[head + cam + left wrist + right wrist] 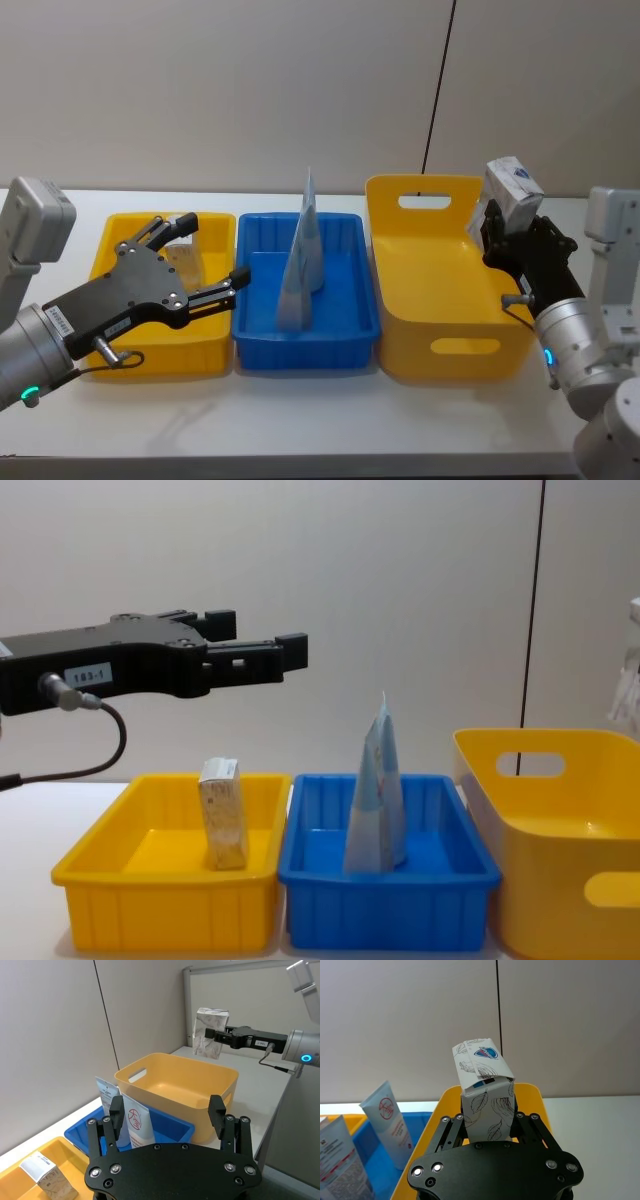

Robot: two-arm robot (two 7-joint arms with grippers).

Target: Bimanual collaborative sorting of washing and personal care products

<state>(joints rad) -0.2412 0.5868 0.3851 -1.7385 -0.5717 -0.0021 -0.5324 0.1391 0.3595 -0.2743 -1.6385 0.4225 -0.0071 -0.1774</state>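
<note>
My right gripper (503, 228) was clenched on the leaf-patterned pouch (513, 188), upright above the tall yellow bin's (440, 300) right rim, its hollow lying leftward, while my left gripper (203, 250) hung spread over the low yellow bin (150, 358).

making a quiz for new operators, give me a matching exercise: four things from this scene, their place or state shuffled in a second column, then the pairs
1. small tan cardboard carton
2. white plastic tube with red logo
3. grey-white leaf-patterned soft pouch
4. left pincer

A. gripped in the right pincer, off the table
B. open, holding nothing
C. in the shallow yellow plastic tray
D. in the blue plastic tray

Pairs: 1-C, 2-D, 3-A, 4-B
</note>
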